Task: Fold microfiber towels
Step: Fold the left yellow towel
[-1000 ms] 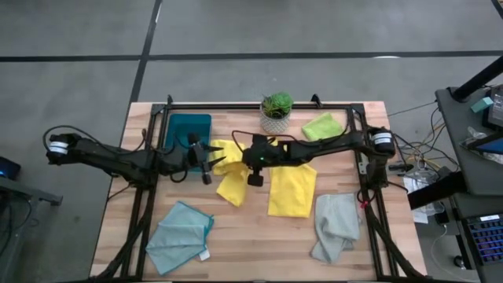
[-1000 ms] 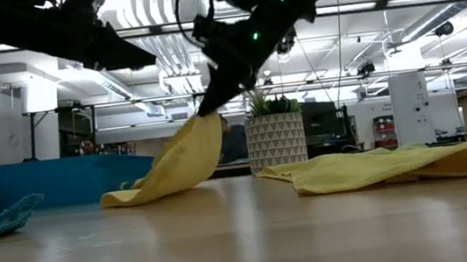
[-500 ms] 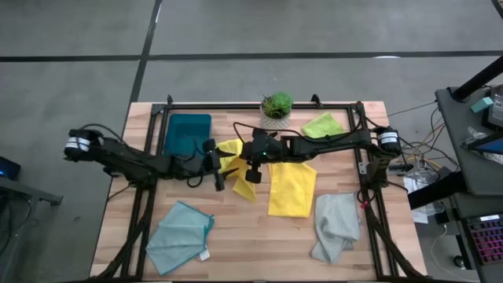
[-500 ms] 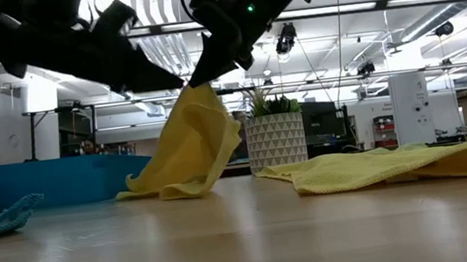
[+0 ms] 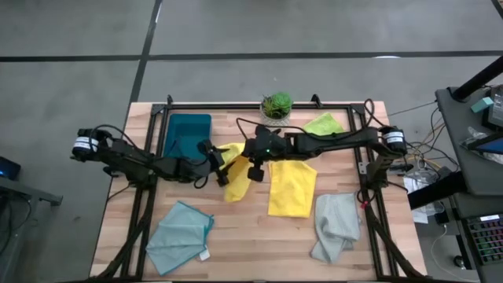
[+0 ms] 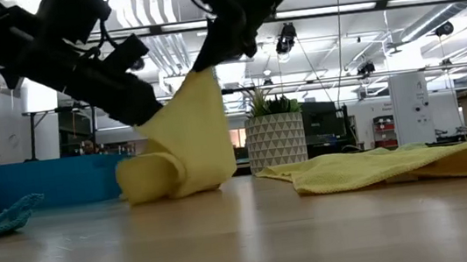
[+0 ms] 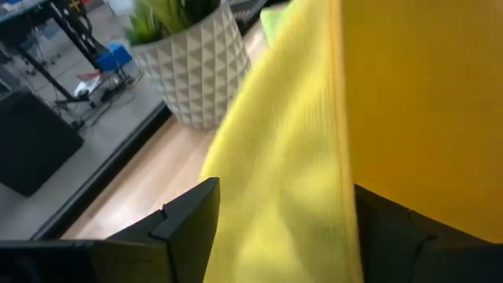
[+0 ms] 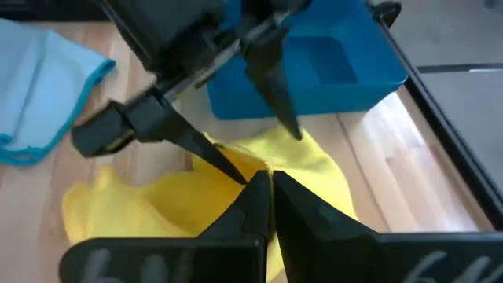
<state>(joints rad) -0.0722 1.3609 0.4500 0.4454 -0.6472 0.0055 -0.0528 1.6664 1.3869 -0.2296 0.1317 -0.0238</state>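
On the table's left half, near the front edge, the light teal towel (image 5: 180, 237) with its white tag is lying loosely spread and is judged not yet properly folded, while the dark teal tray (image 5: 187, 134) is sitting empty toward the back. Just beside the tray, the left gripper (image 5: 216, 159) is being held with its fingers spread wide around a hanging flap of the yellow towel (image 5: 233, 172), nothing being clamped yet. That towel is being lifted by one corner in the tightly closed right gripper (image 5: 253, 168), so that it is draping down to the wood and curling into a roll at its lower end, as the low view shows. The fold is therefore judged to be only under way, with no towel seen finished. Further right, the second yellow towel (image 5: 291, 189) is lying flat and open at the middle, the potted plant (image 5: 276, 110) is standing close behind both grippers, the lime green towel (image 5: 323, 125) is lying crumpled by the back rail, and the pale grey towel (image 5: 335, 226) is lying rumpled near the front right; all four are being left for later. Open wood is being offered in front of the grippers, whereas the plant and tray are crowding the rear.
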